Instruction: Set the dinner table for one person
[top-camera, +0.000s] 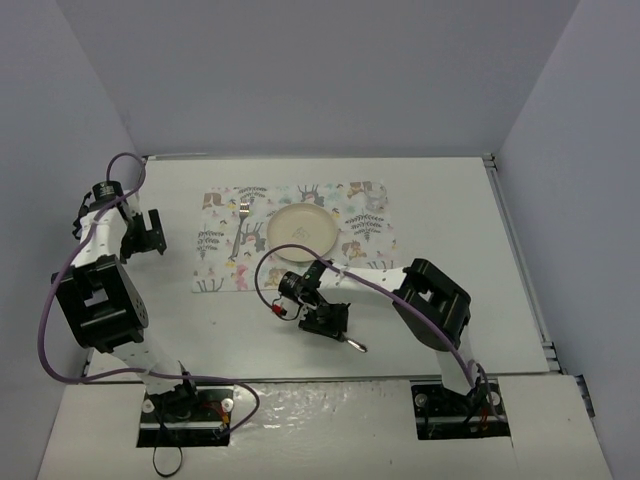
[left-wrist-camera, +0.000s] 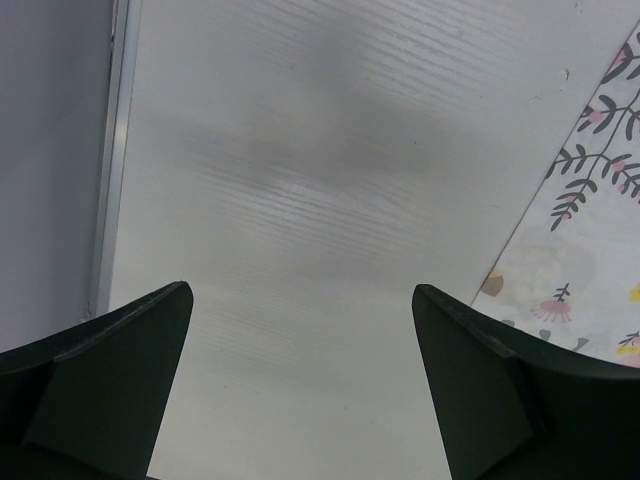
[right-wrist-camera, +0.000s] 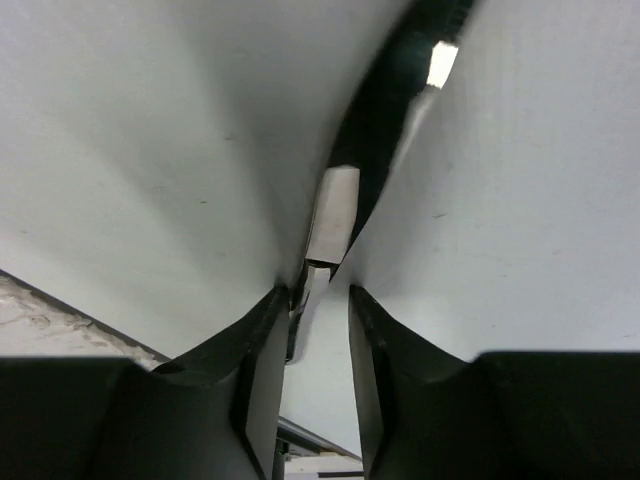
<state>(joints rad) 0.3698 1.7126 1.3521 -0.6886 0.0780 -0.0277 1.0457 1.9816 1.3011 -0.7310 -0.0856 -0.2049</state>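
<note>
The off-white dinner table (top-camera: 450, 210) carries a printed mat (top-camera: 370, 215) with a cream plate (top-camera: 302, 228) at its middle and a fork (top-camera: 240, 225) to the plate's left. My right gripper (top-camera: 330, 320) is low over the table in front of the mat, shut on a shiny metal spoon (top-camera: 354, 345) whose end sticks out toward the near right. In the right wrist view the spoon (right-wrist-camera: 335, 210) runs away from the narrow jaws (right-wrist-camera: 320, 295). My left gripper (top-camera: 150, 235) is open and empty left of the mat, over bare table (left-wrist-camera: 300, 290).
The mat's edge (left-wrist-camera: 590, 230) shows at the right of the left wrist view. The table's metal edge (left-wrist-camera: 115, 150) and a grey wall lie close on the left. Grey walls enclose the back and sides. A purple cable (top-camera: 60, 290) loops by the left arm.
</note>
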